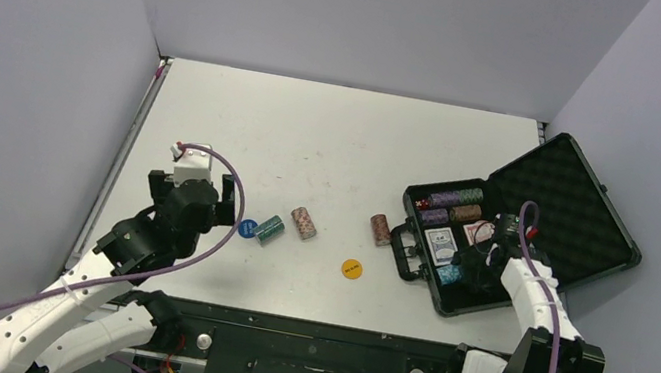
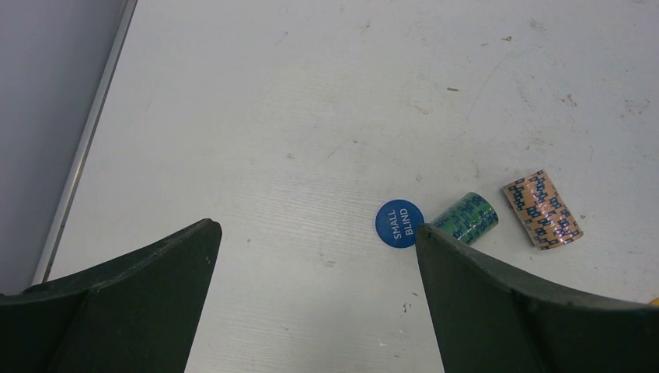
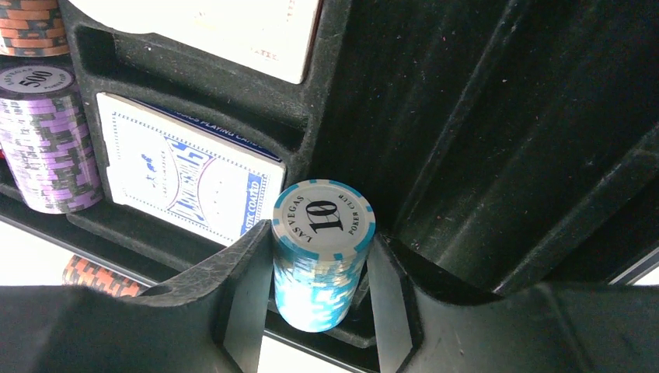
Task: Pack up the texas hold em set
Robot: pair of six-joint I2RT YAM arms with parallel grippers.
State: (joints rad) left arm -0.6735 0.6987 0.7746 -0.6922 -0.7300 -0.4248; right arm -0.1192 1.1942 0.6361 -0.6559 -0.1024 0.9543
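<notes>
From overhead, my left gripper (image 1: pixel 193 194) hangs over the table (image 1: pixel 335 137). A blue disc (image 1: pixel 246 228), a green chip stack (image 1: pixel 270 228) and a tan chip stack (image 1: pixel 303 224) lie just to its right. My right gripper (image 1: pixel 473 269) is down in the open black case (image 1: pixel 567 201).

On the left wrist camera the jaws stand wide apart, holding nothing, and the disc, marked SMALL BLIND, lies flat just beside the right fingertip.

On the right wrist camera the fingers are clamped on a light-blue chip stack (image 3: pixel 322 256), right beside the blue-backed card deck (image 3: pixel 186 175).
</notes>
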